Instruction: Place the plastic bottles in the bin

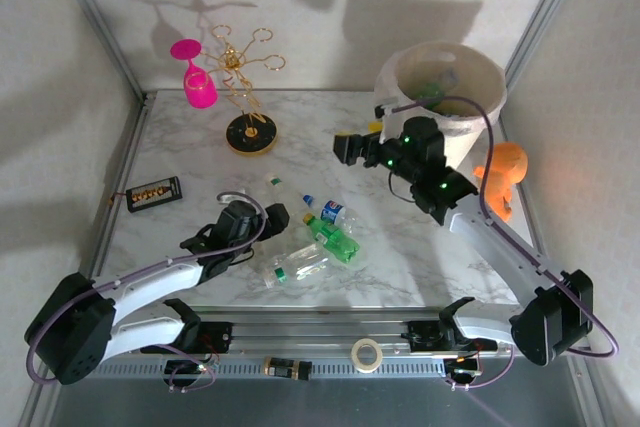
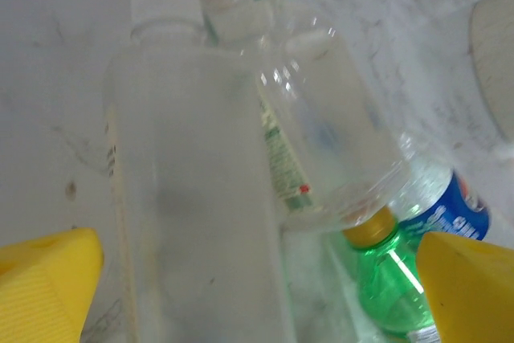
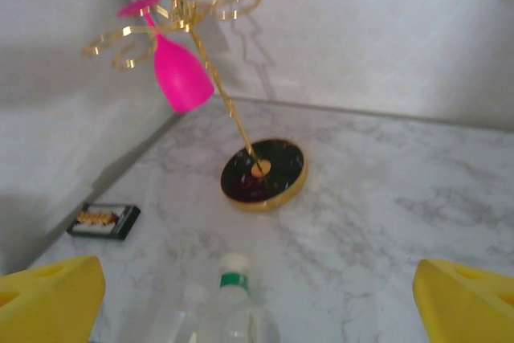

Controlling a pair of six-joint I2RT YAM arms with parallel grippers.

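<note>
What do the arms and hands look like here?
The left arm and right arm have white links, black joints and a purple cable each; green lights glow near the right wrist. The left hand and right hand have yellow fingers.

1 green bottle [image 1: 335, 239], pink glass [image 1: 198, 85], orange figure [image 1: 505, 172], grey-veined white table [image 1: 300, 137]

Left arm [image 1: 150, 292]: white moulded link shells, black joint housings, a bulky black block at its near end. Right arm [image 1: 505, 247]: same white-and-black build. A thin purple cable [image 1: 450, 99] runs along the outside of each arm. Small green indicator lights [image 1: 408, 137] glow on the right arm's black wrist section. Left end effector [image 1: 268, 217]: black body; in the wrist view its fingers [image 2: 44, 283] are bright yellow, finely ribbed wedges. Right end effector [image 1: 348, 149]: black body, matching yellow fingers [image 3: 466, 295].
</note>
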